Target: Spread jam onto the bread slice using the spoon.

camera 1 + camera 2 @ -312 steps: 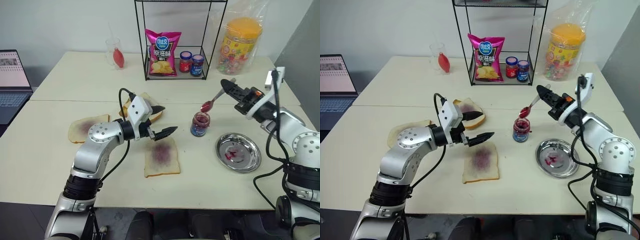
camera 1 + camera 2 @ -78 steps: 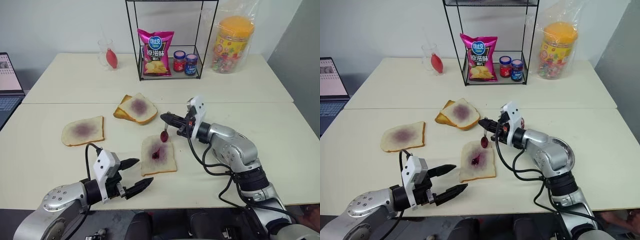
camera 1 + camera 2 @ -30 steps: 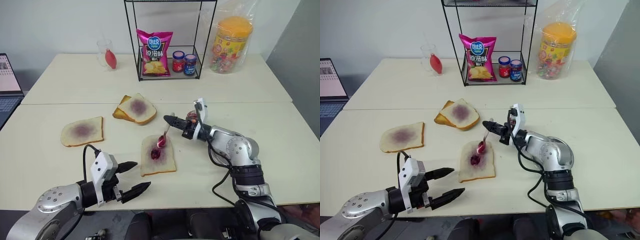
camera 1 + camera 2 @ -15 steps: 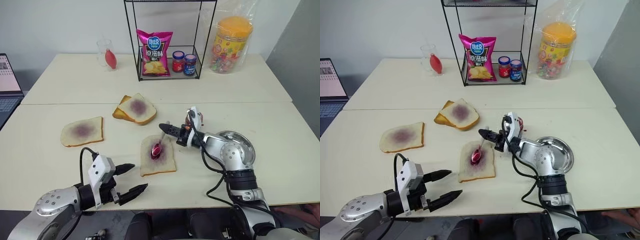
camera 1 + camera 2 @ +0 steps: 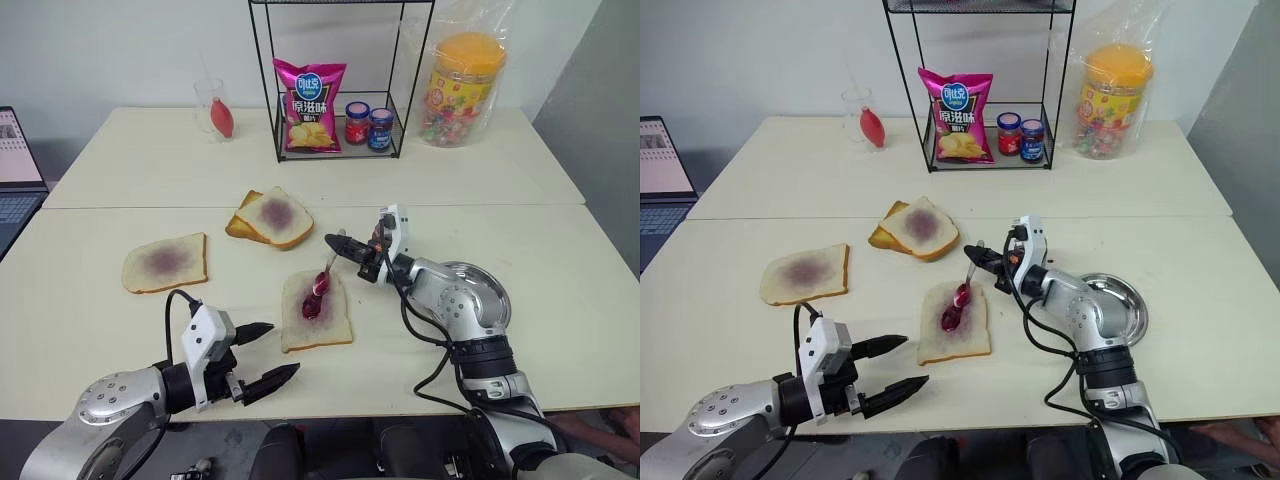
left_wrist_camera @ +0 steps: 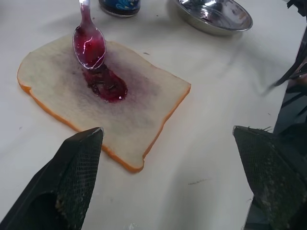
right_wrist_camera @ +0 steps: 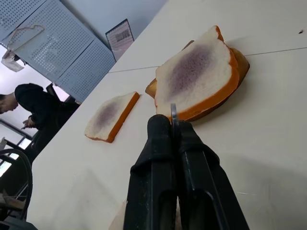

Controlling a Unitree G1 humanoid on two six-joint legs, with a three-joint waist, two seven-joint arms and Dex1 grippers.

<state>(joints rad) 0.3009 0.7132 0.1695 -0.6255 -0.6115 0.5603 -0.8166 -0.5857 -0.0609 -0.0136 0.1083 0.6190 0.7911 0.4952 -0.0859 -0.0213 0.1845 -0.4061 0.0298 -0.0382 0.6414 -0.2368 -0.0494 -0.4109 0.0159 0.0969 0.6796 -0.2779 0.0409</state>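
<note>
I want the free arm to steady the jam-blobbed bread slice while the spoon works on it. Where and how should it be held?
Judging by its pose, take the bread slice at its near crust edge, coming low from the open left gripper side. It lies flat, so slide one finger under; the far part is taken by the spoon in the right gripper, and the wet jam sits mid-slice.

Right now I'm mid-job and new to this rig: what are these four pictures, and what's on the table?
Two pictures come from the robot's head, looking down over its arms; two come from its wrists. The right pincer is shut on the spoon, whose jam-smeared bowl is over the bread slice, by its wet jam. The left pincer hangs open, empty, near the table edge. Also there: other stained slices, a steel dish, and a rack with chips and two jars.
</note>
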